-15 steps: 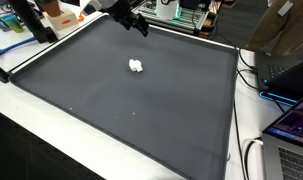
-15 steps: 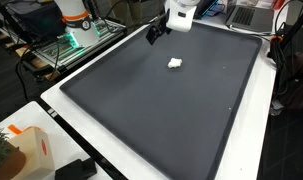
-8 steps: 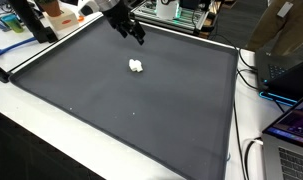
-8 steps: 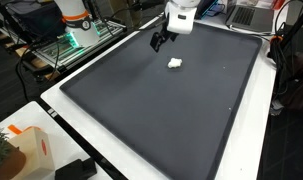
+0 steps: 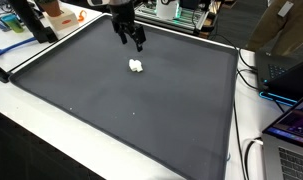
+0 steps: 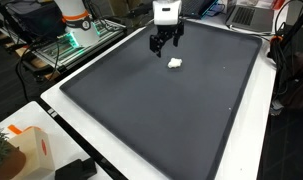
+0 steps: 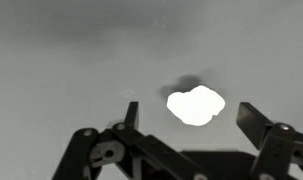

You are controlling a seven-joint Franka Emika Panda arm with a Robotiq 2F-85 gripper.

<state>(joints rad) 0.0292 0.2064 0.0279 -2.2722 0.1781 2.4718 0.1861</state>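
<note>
In an exterior view, the pincer (image 5: 133, 40) hung over the dark mat (image 5: 141, 115) that covered most of the counter (image 5: 19, 108), its fingers pointing down and spread wide with nothing between them. A small white crumpled lump (image 5: 137, 66) lay on the mat near the pincer and apart from it, well in from every edge and closer to the counter's edge farthest from that camera than to the nearest one. An open laptop (image 5: 291, 128) sat past the mat, by the right-hand corner of the counter in that view, with cables (image 5: 253, 155) beside it

In an exterior view from another place, the pincer (image 6: 165, 45) again stood spread above the mat (image 6: 161, 115), close to the mat's edge farthest from that camera. The lump (image 6: 175, 63) lay just beside it on the mat, not touched. The white rim of the counter (image 6: 48, 100) ran along the mat's side, an orange and white box (image 6: 23, 148) stood at the nearest corner, and the arm's white base (image 6: 75, 20) rose beyond the counter's far corner

In the wrist view, the two fingers (image 7: 255, 120) reached in from the bottom, set far apart, and the lump (image 7: 196, 105) showed bright on the grey mat (image 7: 71, 50) in the gap between them, casting a short shadow; whether the fingertips reached the mat could not be told
</note>
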